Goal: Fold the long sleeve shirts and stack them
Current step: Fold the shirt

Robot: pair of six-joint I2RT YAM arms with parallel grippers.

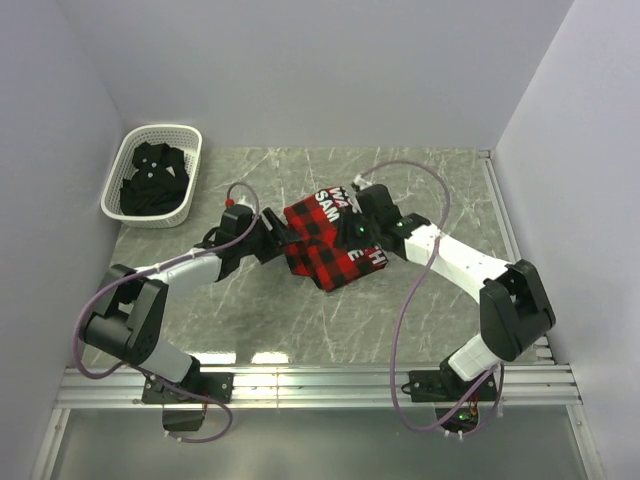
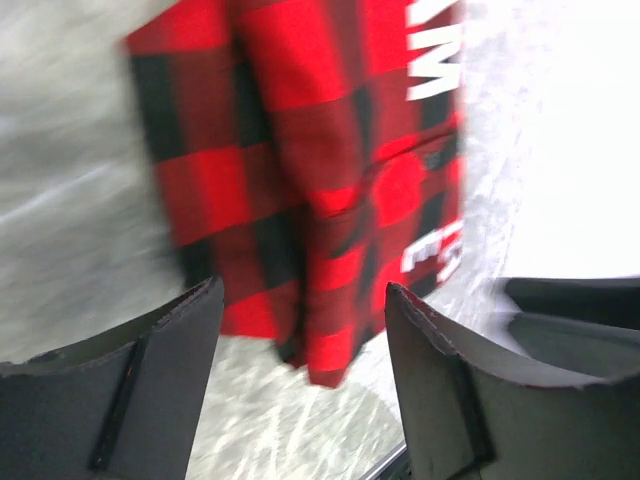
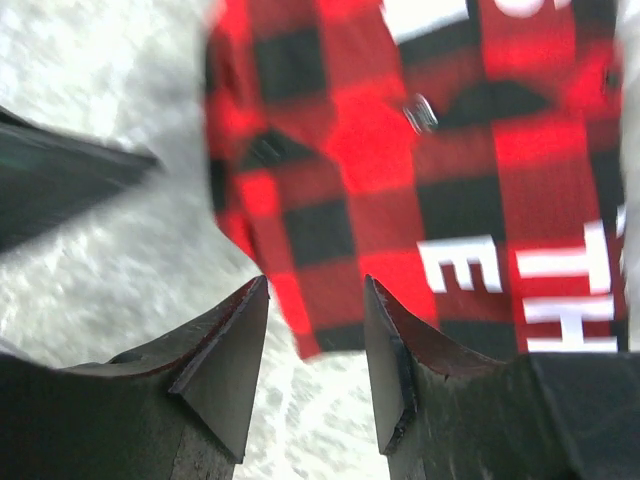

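The red-and-black flannel shirt (image 1: 328,243) lies folded in a compact bundle at mid-table, with white letters showing on it. My left gripper (image 1: 278,243) is at its left edge and my right gripper (image 1: 358,232) is over its right side. In the left wrist view the shirt (image 2: 300,150) reaches down between the tips of the open left gripper (image 2: 300,300), with table below it. In the right wrist view the right gripper (image 3: 315,290) is open too, and the shirt's corner (image 3: 400,170) lies past its tips. The black shirt (image 1: 155,180) sits crumpled in the basket.
The white lattice basket (image 1: 190,140) stands at the far left corner against the wall. Walls close in the left, back and right sides. A metal rail (image 1: 320,385) runs along the near edge. Cables loop above both arms.
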